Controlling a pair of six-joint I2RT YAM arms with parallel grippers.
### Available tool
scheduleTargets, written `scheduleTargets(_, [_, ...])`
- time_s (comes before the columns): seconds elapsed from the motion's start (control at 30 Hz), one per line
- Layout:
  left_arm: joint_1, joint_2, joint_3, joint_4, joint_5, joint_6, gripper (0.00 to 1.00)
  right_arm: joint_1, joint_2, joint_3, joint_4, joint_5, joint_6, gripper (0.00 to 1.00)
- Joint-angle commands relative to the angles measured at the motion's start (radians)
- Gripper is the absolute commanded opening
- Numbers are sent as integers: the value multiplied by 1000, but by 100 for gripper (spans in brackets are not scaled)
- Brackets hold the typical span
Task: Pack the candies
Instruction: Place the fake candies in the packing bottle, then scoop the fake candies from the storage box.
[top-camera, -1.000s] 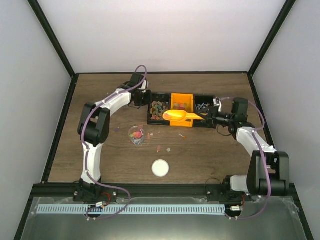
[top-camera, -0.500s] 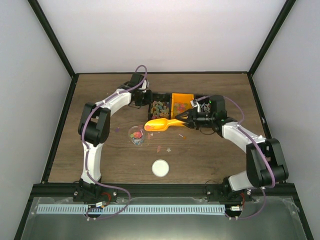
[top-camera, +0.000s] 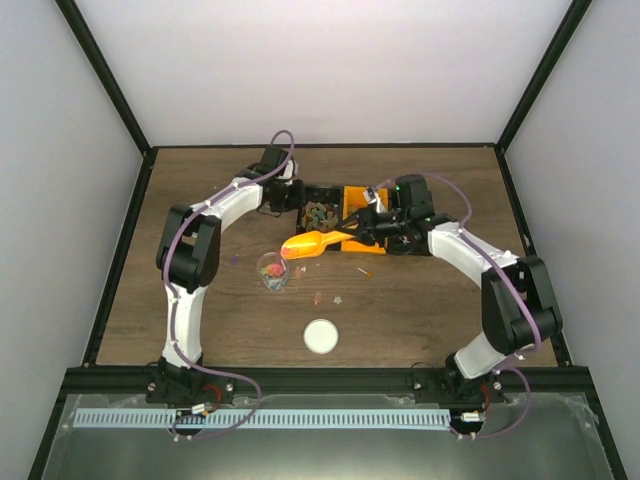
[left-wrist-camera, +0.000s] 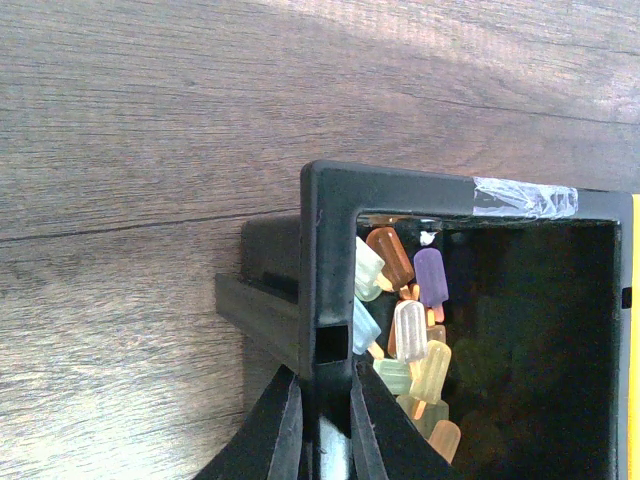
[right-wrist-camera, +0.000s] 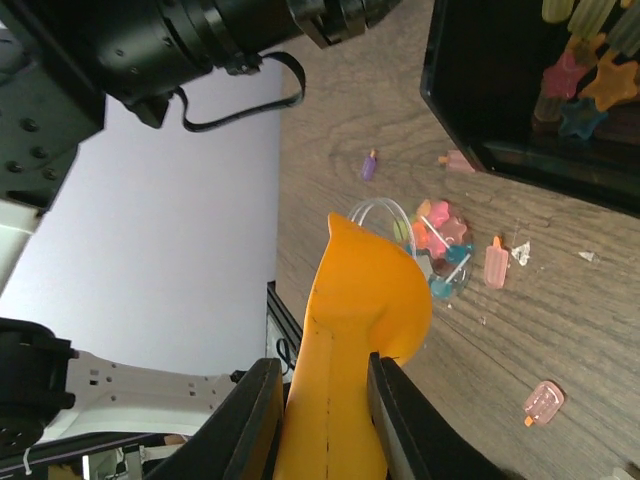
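The candies fill a black tray (top-camera: 303, 238); popsicle-shaped ones (left-wrist-camera: 410, 330) show in its left compartment. More candies (right-wrist-camera: 440, 240) lie in a small clear cup (top-camera: 272, 271). My right gripper (top-camera: 352, 232) (right-wrist-camera: 322, 368) is shut on the handle of an orange scoop (top-camera: 308, 244) (right-wrist-camera: 365, 300). The scoop's bowl hangs just above the cup's far right rim; pinkish candies are inside the bowl. My left gripper (top-camera: 290, 196) (left-wrist-camera: 325, 375) is shut on the tray's left wall (left-wrist-camera: 328, 260).
An orange bin (top-camera: 362, 207) and a further black compartment sit right of the tray. A white round lid (top-camera: 320, 336) lies near the front. Loose candies (right-wrist-camera: 495, 262) (top-camera: 337, 298) are scattered on the wood around the cup.
My right arm swung the scoop left, from over the orange bin to just above the cup. The left arm stayed still.
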Motion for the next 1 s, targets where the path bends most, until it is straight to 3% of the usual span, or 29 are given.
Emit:
scheduleTargets(0.0, [-4,27,14,19,47,-39,9,46,29,74,-81,27,-65,1])
scheduleTargets(0.47, [-1,33,7,26,50,-40,9,188,151,417,-506,320,-305,1])
scheduleTargets(0.77, [2,37,3,28,54,-42,9,139,59,417,-484,310,-318,1])
scheduleTargets(0.97, [2,26,-16,36,53,-46,9,-40,-103,344,-390,207,-267,1])
